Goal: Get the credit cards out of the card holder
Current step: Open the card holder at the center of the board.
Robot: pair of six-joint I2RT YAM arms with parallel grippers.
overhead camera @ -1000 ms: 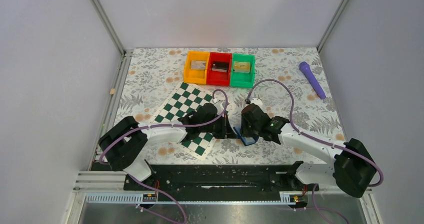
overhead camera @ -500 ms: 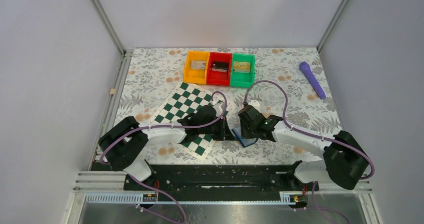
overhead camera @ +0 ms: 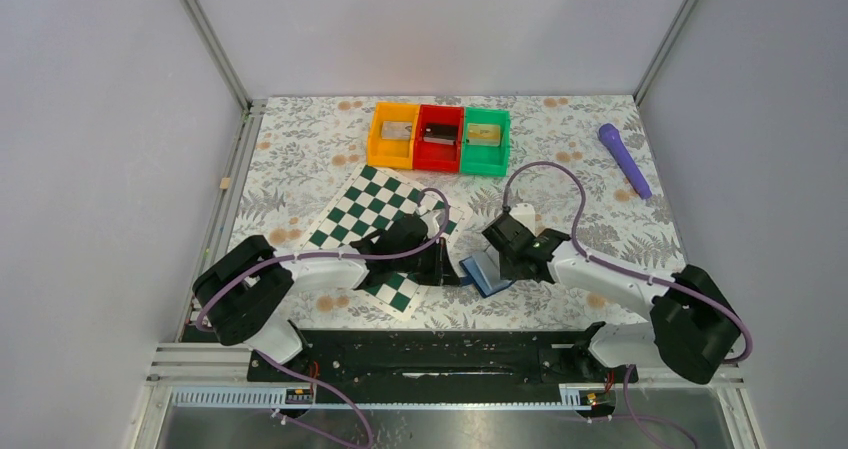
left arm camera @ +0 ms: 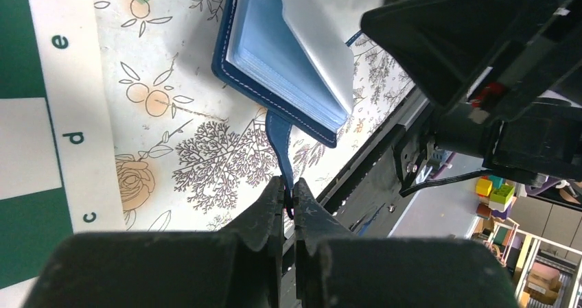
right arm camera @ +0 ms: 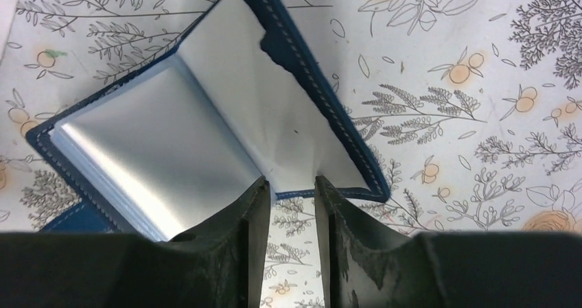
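The left pincer, at the bottom middle of its wrist view, is closed tight on the thin blue strap that hangs off the card holder. The strap runs up from the fingertips to the holder's near dark edge. The holder lies open in the upper middle of that view on the flowered tablecloth. Its stack of clear sleeves faces up, and one pale sleeve is lifted toward the black body of the right arm in the upper right.

The right pincer, at the bottom middle of its own view, stands a narrow way apart. The tablecloth shows through the gap, and the holder's stitched blue edge lies just at the fingertips. Nothing is seen pinched there. Whether any cards sit in the sleeves cannot be told.

From above, the two pincers meet just below the middle of the frame with the holder between them, beside the lower right corner of the chessboard. Toward the top sit an orange bin, a red bin and a green bin in a row. A purple stick lies at the upper right.
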